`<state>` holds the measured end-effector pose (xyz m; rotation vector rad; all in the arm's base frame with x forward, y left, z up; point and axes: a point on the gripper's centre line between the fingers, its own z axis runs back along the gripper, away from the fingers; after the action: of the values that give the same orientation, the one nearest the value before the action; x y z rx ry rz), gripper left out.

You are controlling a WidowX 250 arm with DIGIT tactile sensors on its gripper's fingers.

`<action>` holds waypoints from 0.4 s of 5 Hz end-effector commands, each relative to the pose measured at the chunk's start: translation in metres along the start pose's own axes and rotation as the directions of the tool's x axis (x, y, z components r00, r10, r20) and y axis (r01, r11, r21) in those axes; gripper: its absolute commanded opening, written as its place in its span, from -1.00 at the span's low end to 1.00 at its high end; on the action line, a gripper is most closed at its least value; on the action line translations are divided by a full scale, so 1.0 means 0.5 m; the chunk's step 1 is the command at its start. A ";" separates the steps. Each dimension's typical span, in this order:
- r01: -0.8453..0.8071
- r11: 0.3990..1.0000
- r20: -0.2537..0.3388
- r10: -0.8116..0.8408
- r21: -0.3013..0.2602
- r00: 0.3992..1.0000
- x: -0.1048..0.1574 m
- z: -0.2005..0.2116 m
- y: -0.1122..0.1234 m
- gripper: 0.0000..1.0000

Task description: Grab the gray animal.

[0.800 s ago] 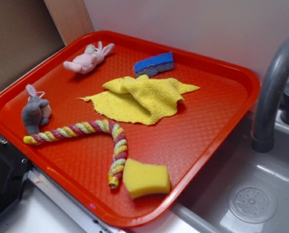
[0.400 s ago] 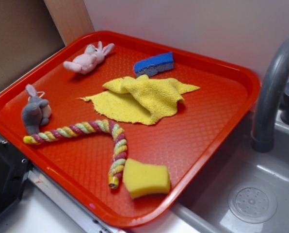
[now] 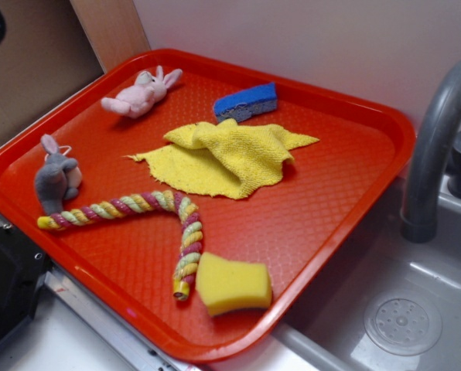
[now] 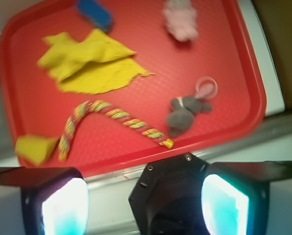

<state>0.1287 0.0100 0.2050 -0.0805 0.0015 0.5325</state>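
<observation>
The gripper (image 4: 145,203) is spread wide and empty, poised high over the tray's near edge, with the gray animal (image 4: 184,113) ahead and slightly right of its centre line, well below it. The animal lies on its side by the left rim of the red tray (image 3: 346,209), long axis roughly along that rim, just beside one end of the braided rope (image 3: 149,212). The tray also holds a yellow cloth (image 3: 230,154), a pink bunny (image 3: 141,94), a blue sponge (image 3: 247,101) and a yellow sponge (image 3: 232,283).

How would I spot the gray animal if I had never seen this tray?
Start at the big red tray beside the sink. Go to its left edge, just above the end of the striped twisted rope. The gray animal lies there: a small plush bunny, gray where the other bunny at the far edge is pink.
</observation>
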 end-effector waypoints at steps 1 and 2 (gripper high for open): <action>-0.478 0.878 0.102 0.474 0.016 0.875 0.050 -0.099 0.046 1.00; -0.478 0.874 0.155 0.462 0.088 0.873 0.085 -0.157 0.068 1.00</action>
<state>0.1508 0.0514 0.1170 0.0861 -0.0465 1.0055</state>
